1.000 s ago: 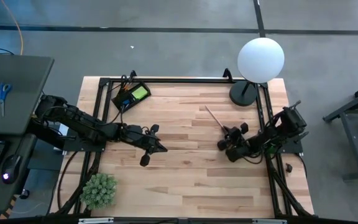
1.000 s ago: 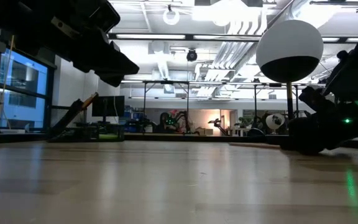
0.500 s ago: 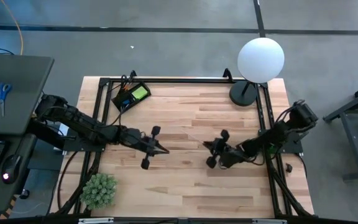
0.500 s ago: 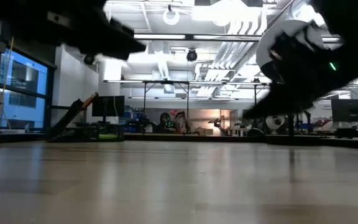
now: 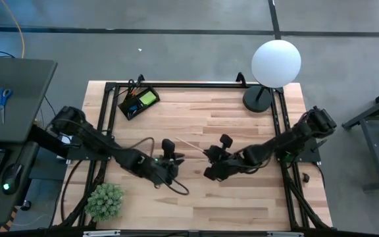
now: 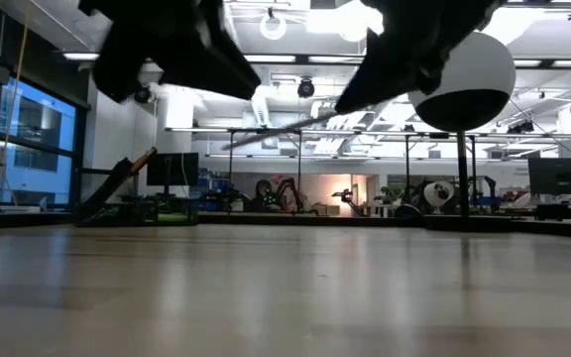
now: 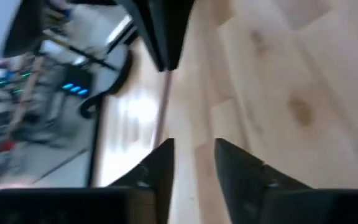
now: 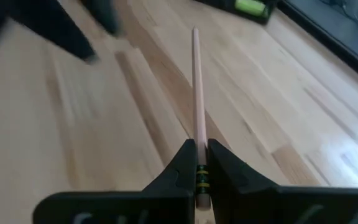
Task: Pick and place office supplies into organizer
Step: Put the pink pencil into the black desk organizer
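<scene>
A bare wooden pencil (image 5: pixel 189 145) is up in the air over the middle of the table, showing as a slanted rod (image 6: pixel 276 130) in the low view. My right gripper (image 5: pixel 211 157) is shut on its banded end. The pencil's free end points toward my left gripper (image 5: pixel 171 155), which is open (image 7: pixel 191 167) close in front of that tip; in the left wrist view the pencil (image 7: pixel 165 106) runs toward one finger, and I cannot tell if they touch. The black organizer (image 5: pixel 139 101), with a green pad inside, rests flat at the far left corner of the table. My right gripper pinches the pencil's banded end (image 8: pixel 198 167) between its two fingers (image 8: pixel 182 163). The pencil runs straight on from the fingers, in line with them, toward the table's left and slightly far. It is lifted clear of the table, sloping gently in the low view.
A white globe lamp (image 5: pixel 276 62) stands on a round black base (image 5: pixel 258 99) at the far right corner. A green spiky plant (image 5: pixel 104 201) sits at the near left corner. A loose black cable (image 5: pixel 143 143) loops beside the left arm. A grey desk (image 5: pixel 12 99) adjoins the table's left.
My right gripper has taken the pencil from the table near the lamp, lifted it clear and carried it toward the table's left, to the middle. My left arm has swung toward the near edge and turned its gripper to face the pencil's tip.
</scene>
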You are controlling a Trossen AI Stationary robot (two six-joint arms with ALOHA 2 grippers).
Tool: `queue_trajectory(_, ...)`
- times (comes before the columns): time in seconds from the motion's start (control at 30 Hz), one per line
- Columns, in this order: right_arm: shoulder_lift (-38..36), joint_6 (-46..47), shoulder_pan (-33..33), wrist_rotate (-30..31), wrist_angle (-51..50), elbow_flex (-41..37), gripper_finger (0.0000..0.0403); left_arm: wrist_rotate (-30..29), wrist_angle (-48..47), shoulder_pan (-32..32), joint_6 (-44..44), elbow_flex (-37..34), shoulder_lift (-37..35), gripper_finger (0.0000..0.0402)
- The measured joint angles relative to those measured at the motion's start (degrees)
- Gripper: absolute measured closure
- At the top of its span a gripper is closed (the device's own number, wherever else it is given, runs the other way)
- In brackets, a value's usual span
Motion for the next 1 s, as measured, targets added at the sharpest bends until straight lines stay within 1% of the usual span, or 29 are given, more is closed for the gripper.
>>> queue_trajectory(0.1, 0.0, -1.33, 0.86, 0.09, -0.11, 1.18, 0.0397, -6.74, -0.34, -0.59, -0.11, 2.72, 3.8, 0.0262)
queue_trajectory(0.2, 0.0, -1.42, 1.29, 0.02, -0.64, 1.03, 0.0397, -11.69, 0.92, -1.04, -0.39, 4.19, 5.8, 0.0238)
queue_trajectory(0.33, 0.0, -1.09, 1.76, -0.33, -0.56, 0.49, 0.0397, -11.44, 1.37, -0.91, -0.4, 4.97, 7.04, 0.0228)
queue_trajectory(0.47, 0.0, -1.79, 1.77, -0.91, 2.27, 0.5, 0.0396, -6.81, 3.26, -0.12, -0.21, 4.77, 7.7, 0.0236)
queue_trajectory(0.53, 0.05, -2.27, 1.77, -0.97, 2.54, 0.51, 0.0396, -6.83, 3.71, 0.01, -0.6, 4.81, 7.75, 0.0244)
queue_trajectory(0.6, 0.36, -2.12, 1.77, -1.35, 2.54, 0.51, 0.0397, -8.99, 3.99, 0.18, -0.39, 4.8, 8.05, 0.0255)
queue_trajectory(0.67, 0.5, -2.1, 1.64, -2.11, 2.88, 0.44, 0.0397, -9.16, 4.01, 0.35, -0.04, 4.79, 8.05, 0.0265)
queue_trajectory(0.8, 0.57, -3.4, 1.68, -2.4, 6.09, 0.44, 0.0396, -5.03, 3.92, 1.89, -0.17, 4.8, 9.03, 0.0285)
queue_trajectory(0.9, 0.61, -3.85, 1.73, -3.5, 7.29, 0.44, 0.0395, -5.84, 4.05, 2.22, -0.02, 4.79, 9.86, 0.0294)
queue_trajectory(1.0, 0.61, -3.98, 1.77, -3.74, 7.19, 0.44, 0.0397, -8.79, 3.55, 2.24, -0.01, 4.7, 10.39, 0.0299)
